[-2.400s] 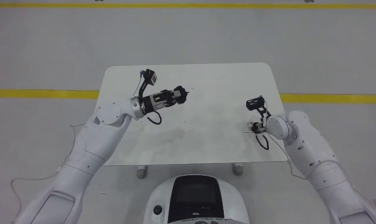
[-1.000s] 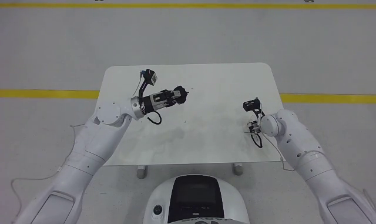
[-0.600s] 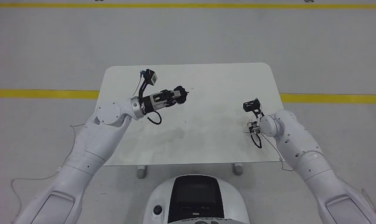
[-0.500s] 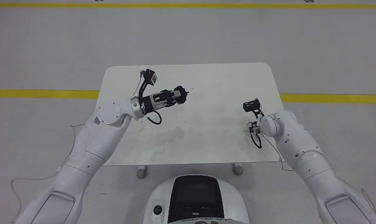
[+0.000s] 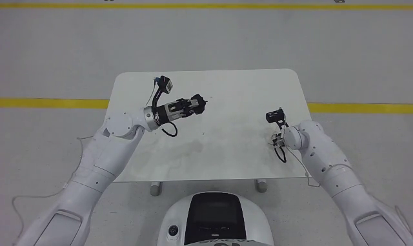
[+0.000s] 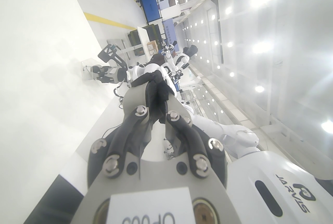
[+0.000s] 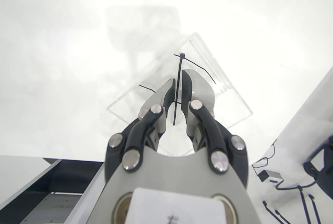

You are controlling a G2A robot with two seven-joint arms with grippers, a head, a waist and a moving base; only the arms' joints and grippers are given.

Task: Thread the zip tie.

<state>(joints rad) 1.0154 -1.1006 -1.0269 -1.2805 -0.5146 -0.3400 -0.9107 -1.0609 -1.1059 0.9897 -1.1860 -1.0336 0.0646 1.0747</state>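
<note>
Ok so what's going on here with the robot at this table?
The robot is working on threading a black zip tie. Its right claw is low over a clear plate on the table, straddling the tie's strap; a firm grip can't be confirmed. The left claw is shut, apparently empty, and hovers above the table's other side.

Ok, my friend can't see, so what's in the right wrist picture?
The right gripper's fingers stand on either side of a thin black zip tie, not pinching it, over a clear plastic sheet lying on the white table.
</note>
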